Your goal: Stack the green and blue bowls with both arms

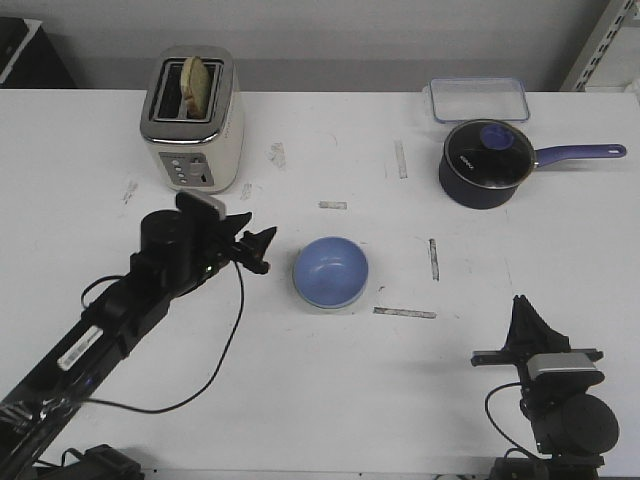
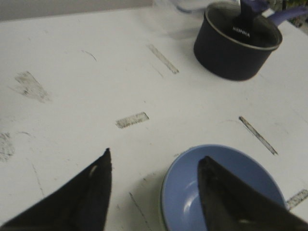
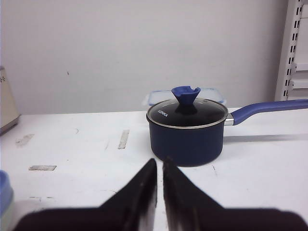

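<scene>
The periwinkle blue bowl (image 1: 330, 270) sits mid-table, nested in the pale green bowl, of which only a thin rim (image 1: 322, 304) shows beneath it. My left gripper (image 1: 262, 250) is open and empty, just left of the stacked bowls. In the left wrist view (image 2: 155, 155) one finger (image 2: 231, 202) lies in front of the blue bowl (image 2: 185, 192), and the other finger is over bare table. My right gripper (image 1: 525, 305) is shut and empty, held well above the table near the front right edge. In the right wrist view (image 3: 160, 161) it points toward the pot, and the blue bowl's edge (image 3: 4, 190) shows at the side.
A dark navy pot (image 1: 487, 163) with a glass lid and a long handle stands at the back right, with a clear lidded container (image 1: 478, 98) behind it. A cream toaster (image 1: 192, 120) holding bread stands at the back left. Worn tape marks (image 1: 405, 313) dot the white table.
</scene>
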Available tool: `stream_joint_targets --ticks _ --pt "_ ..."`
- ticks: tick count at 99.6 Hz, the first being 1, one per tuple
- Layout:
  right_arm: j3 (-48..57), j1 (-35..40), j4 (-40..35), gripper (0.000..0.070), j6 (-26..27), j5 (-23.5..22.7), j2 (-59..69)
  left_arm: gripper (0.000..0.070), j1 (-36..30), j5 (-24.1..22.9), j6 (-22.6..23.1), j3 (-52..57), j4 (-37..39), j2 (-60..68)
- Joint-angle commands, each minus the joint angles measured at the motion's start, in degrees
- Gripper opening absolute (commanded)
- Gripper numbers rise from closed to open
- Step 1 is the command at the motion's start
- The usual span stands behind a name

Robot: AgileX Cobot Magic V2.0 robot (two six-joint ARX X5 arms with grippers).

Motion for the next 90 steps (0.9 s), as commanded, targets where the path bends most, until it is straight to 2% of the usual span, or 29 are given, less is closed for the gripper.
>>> stream_joint_targets --ticks 1,6,25,35,62,76,90 --pt "-0.07 0.04 0.81 0.0013 0.52 0.2 -0.11 0.0061 1.2 -0.28 1.29 -4.63 4.96 -3.96" --pt "-0.07 0.04 0.81 0.0012 0.52 0.2 -0.11 0.0 2.45 -0.37 2.23 -8.2 7.06 -7.39" --pt "-0.07 0.04 0.81 0.0012 0.52 0.2 -0.11 0.0 7.32 -8.28 2.93 -18.56 8.44 -19.45" --pt "-0.07 0.04 0.81 0.0012 0.52 0.2 -0.11 0.0 10.6 -10.78 4.63 -23.28 8.48 -25.62" --pt "-0.07 0.04 0.81 0.0013 0.52 0.2 -0.11 0.0 18.73 -10.88 5.05 -35.54 7.69 -42.25" --pt "-0.07 0.04 0.81 0.0012 0.5 0.2 -0.11 0.0 19.43 -10.82 5.05 -36.35 1.44 -49.7" --pt "-0.07 0.04 0.81 0.0012 0.52 0.2 -0.11 0.0 19.39 -10.6 5.05 -36.35 0.44 -55.69"
